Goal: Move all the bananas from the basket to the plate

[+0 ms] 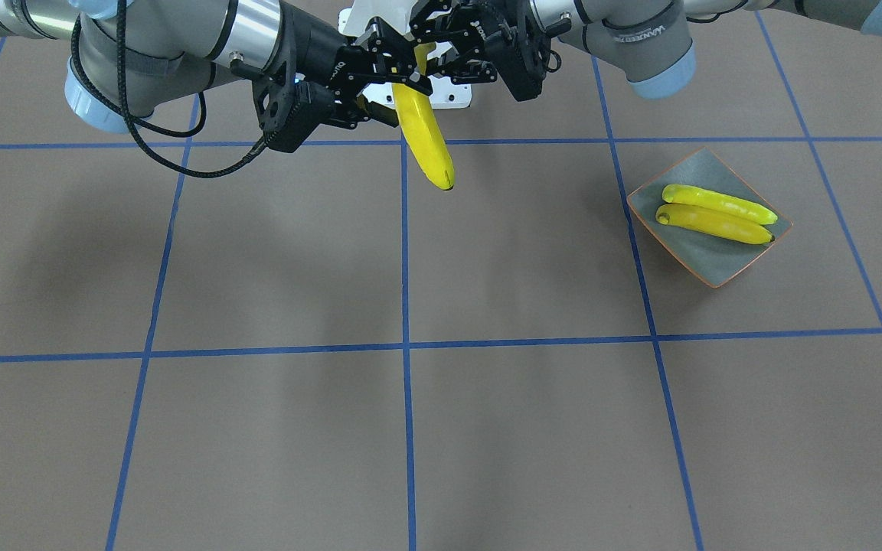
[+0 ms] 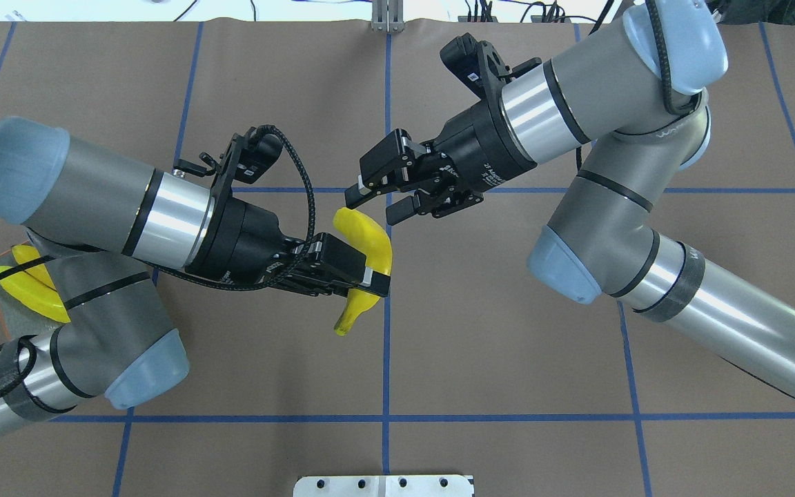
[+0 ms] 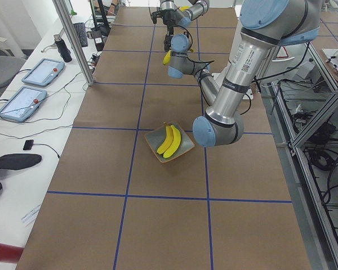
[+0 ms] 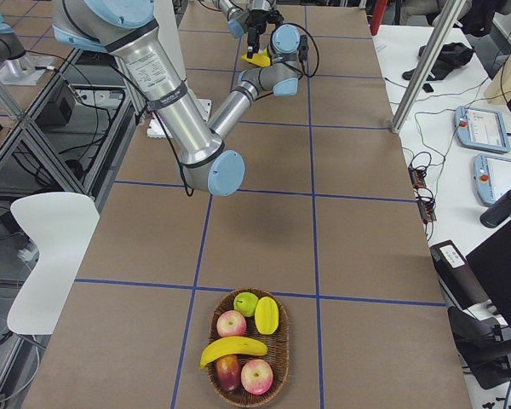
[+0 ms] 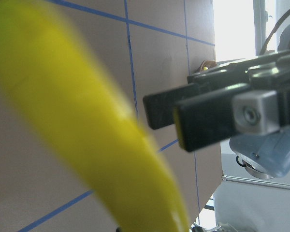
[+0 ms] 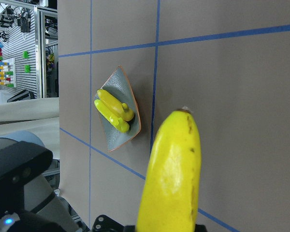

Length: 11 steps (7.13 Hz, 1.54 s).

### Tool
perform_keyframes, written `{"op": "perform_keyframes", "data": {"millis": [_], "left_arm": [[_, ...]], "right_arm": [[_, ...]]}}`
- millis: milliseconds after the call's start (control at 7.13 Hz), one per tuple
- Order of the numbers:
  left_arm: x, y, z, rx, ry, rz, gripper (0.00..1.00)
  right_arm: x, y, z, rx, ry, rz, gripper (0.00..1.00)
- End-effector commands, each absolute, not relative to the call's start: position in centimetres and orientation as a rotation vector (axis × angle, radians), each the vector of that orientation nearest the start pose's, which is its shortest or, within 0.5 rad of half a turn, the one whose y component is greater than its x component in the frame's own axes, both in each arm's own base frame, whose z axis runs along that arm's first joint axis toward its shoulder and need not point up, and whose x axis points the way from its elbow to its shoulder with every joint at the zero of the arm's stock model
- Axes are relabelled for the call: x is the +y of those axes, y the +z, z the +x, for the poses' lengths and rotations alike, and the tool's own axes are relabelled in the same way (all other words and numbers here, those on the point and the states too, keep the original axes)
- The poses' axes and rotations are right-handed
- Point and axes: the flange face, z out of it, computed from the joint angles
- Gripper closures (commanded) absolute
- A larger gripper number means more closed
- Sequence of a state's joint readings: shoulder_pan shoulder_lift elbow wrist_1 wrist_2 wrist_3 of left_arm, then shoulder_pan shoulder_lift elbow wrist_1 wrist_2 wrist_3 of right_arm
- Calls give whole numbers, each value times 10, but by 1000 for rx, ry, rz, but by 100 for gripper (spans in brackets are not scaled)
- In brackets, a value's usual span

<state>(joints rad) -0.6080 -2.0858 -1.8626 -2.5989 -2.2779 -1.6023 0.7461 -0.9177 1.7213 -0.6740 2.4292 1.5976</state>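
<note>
Opposed overhead and front cameras, wrist cameras close on one banana [image 6: 169,174].

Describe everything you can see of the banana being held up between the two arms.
The held banana is smooth, glossy yellow, gently curved, with one dark tip. It hangs tilted in the air, clear of the table, dark tip lowest in the front view. The left claw is shut across it partway along; the right claw stands open beside it, contact unclear.
</note>
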Motion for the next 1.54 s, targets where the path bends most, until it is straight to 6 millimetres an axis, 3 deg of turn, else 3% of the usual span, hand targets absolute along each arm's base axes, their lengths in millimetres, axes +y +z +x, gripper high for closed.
{"op": "perform_keyframes", "data": {"millis": [0, 280, 421, 841, 1121, 1402], "left_arm": [[-357, 133, 393, 1776, 188, 24, 100], [-360, 135, 390, 1774, 182, 31, 100], [-370, 141, 381, 1759, 153, 42, 100], [-403, 241, 316, 1582, -68, 25, 100], [-409, 243, 283, 1435, -210, -33, 100], [-407, 250, 282, 1234, -338, -158, 100]], "right_arm": [[-436, 122, -383, -1676, -144, -28, 0], [-434, 135, -372, -1668, -126, -32, 0], [-436, 146, -357, -1662, -104, -19, 0], [-448, 216, -317, -1625, -1, 35, 0], [-458, 239, -305, -1603, 95, 92, 0], [-463, 282, -289, -1543, 164, 147, 0]]}}
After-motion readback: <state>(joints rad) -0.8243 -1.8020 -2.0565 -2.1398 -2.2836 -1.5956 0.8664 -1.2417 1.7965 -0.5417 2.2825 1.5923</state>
